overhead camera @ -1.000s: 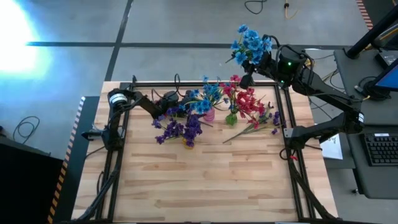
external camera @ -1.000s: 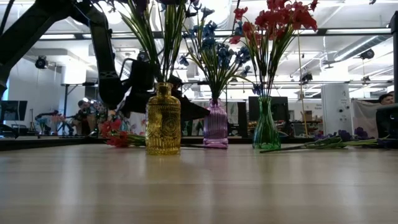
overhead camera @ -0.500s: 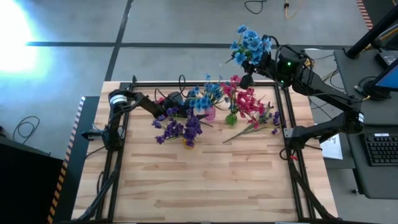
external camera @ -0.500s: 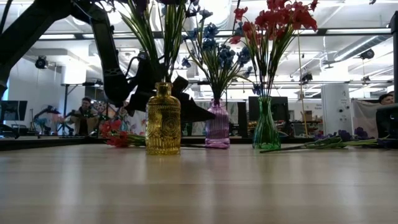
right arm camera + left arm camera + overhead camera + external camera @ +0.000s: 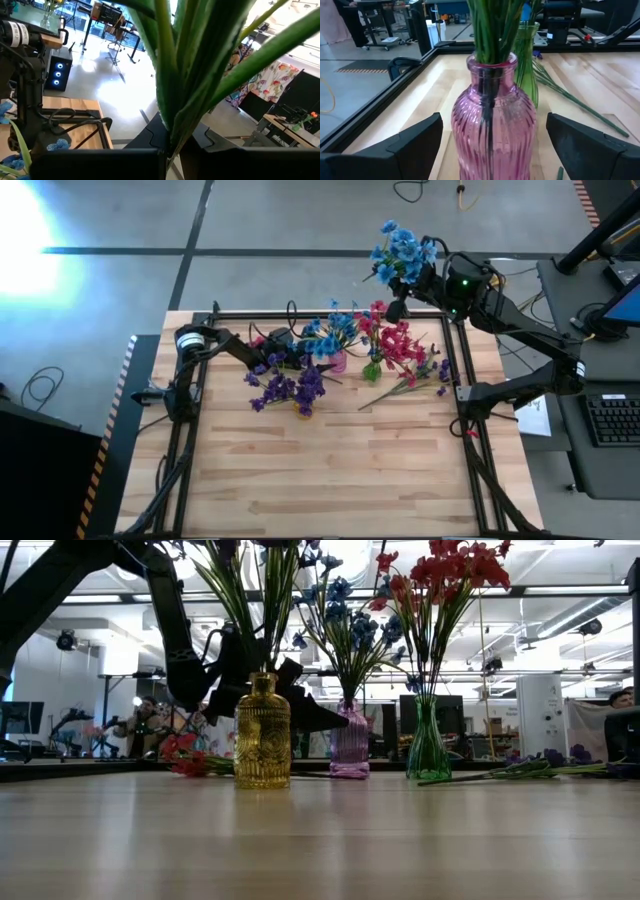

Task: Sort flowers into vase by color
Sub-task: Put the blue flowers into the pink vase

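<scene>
Three vases stand at the far middle of the table. An amber vase (image 5: pixel 262 735) holds purple flowers (image 5: pixel 290 388), a pink vase (image 5: pixel 492 125) holds blue flowers (image 5: pixel 330 335), and a green vase (image 5: pixel 428 745) holds red flowers (image 5: pixel 395 340). My left gripper (image 5: pixel 298 350) is open and level. Its fingers stand on either side of the pink vase without touching it. My right gripper (image 5: pixel 420 282) is high over the table's far right corner, shut on a bunch of blue flowers (image 5: pixel 405 250). My right gripper pinches several green stems (image 5: pixel 170 132) of the blue bunch together between its two fingers. The stems run on forward past the fingertips, and the blooms stand beyond the gripper. The bunch is lifted clear of the table.
Loose purple sprigs (image 5: pixel 410 385) lie on the table to the right of the green vase. A few red sprigs (image 5: pixel 185 755) lie near the left arm at the far left. The table's near half is bare wood (image 5: pixel 330 470). A black frame (image 5: pixel 190 430) runs along the table's edges.
My left gripper has moved toward the table's right edge, up to the pink vase, staying open and low.
</scene>
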Available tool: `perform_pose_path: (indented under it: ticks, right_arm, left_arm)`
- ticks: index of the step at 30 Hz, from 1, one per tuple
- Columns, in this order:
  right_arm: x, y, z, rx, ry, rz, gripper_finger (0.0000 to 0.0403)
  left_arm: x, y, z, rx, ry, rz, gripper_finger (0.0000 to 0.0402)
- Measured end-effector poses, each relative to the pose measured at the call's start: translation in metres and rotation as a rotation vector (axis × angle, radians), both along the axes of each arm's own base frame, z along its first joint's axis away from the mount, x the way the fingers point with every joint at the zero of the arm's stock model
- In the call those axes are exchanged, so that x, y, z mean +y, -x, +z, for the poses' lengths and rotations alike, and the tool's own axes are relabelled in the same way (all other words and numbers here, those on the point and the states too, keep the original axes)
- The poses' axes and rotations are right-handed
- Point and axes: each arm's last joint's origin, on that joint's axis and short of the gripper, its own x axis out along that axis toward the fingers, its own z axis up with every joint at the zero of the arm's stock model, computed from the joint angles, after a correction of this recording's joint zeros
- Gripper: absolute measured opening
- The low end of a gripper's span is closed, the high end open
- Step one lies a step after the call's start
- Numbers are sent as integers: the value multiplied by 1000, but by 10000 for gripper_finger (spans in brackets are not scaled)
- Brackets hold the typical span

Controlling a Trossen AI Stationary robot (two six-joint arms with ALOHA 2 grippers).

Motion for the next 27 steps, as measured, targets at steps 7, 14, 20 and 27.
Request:
perform_pose_path:
  ticks: [7,14,20,27]
  right_arm:
    - [0,0,0,0,0,0,18]
    - [0,0,0,0,0,0,18]
    - [0,0,0,2,3,-1,18]
    - [0,0,0,4,8,0,18]
  left_arm:
    - [0,0,0,-1,8,1,340]
    - [2,-1,-14,-25,59,61,340]
    - [1,2,-21,-107,47,77,340]
    - [0,2,-21,-112,47,79,340]
